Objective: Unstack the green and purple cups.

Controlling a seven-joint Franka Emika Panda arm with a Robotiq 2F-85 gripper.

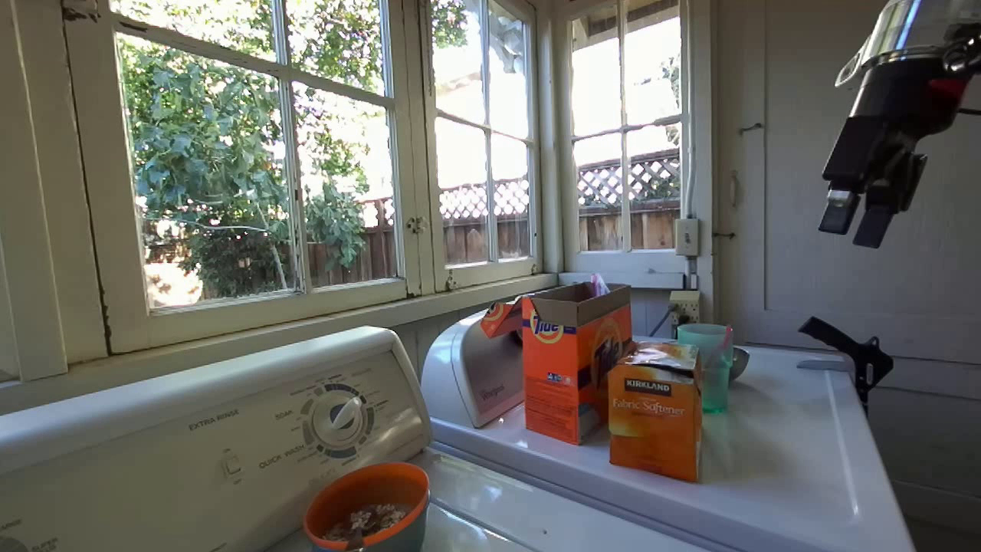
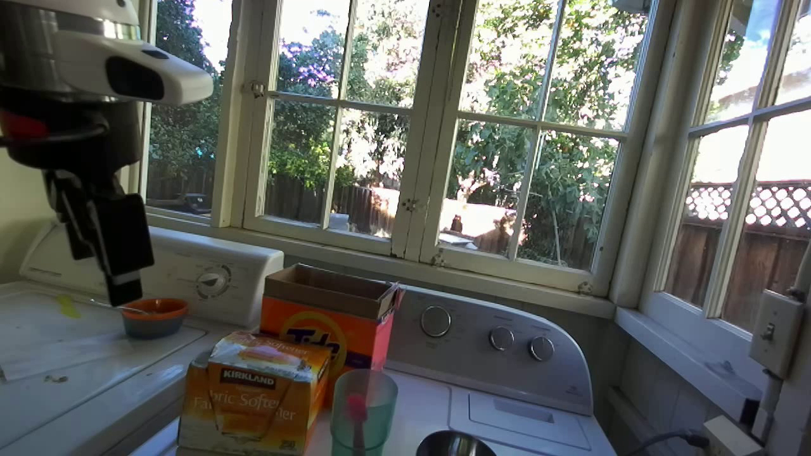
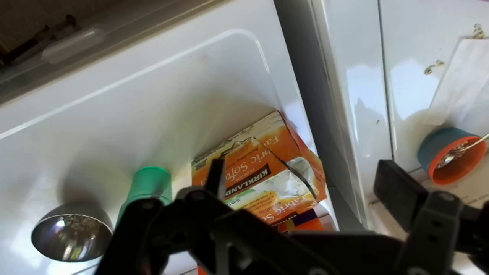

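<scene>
Clock directions take twelve as the top of the view. The gripper point(image 3: 306, 183) hangs in the air with its jaws wide, its two fingers point(image 3: 399, 191) well apart across the wrist view. In an exterior view its fingertips point(image 1: 838, 215) lie between two and three o'clock from the centre, and there the gap looks far narrower.

The task's green cup point(image 2: 379, 411) stands upright on the Whirlpool machine point(image 2: 419, 405), just beside the Kirkland softener box point(image 2: 253, 405) and at three o'clock from it in an exterior view. In the wrist view it lies at nine o'clock from that box; a gap shows between the two, and the gripper covers the cup's mouth. Both exterior views give what the wrist view hides: a pink item point(image 2: 357, 405) inside the cup, probably a utensil, though the cloudy wall blurs it.

The wrist view opens up the inside of a steel bowl point(image 3: 63, 244), at eight o'clock from the cup. It also shows a metal utensil point(image 3: 477, 142) in the orange-and-blue bowl point(image 3: 435, 147), and a white sheet point(image 3: 458, 80) at twelve from that bowl. The Tide box point(image 1: 553, 391), mostly covered in the wrist view, stands at ten o'clock from the softener box in an exterior view. In an exterior view a yellow-green scrap point(image 2: 68, 306) lies on the washer point(image 2: 38, 316).

Counted, there are one green cup, two boxes, two bowls, two white machines, and three knobs point(image 2: 500, 338) on the Whirlpool machine's panel.
</scene>
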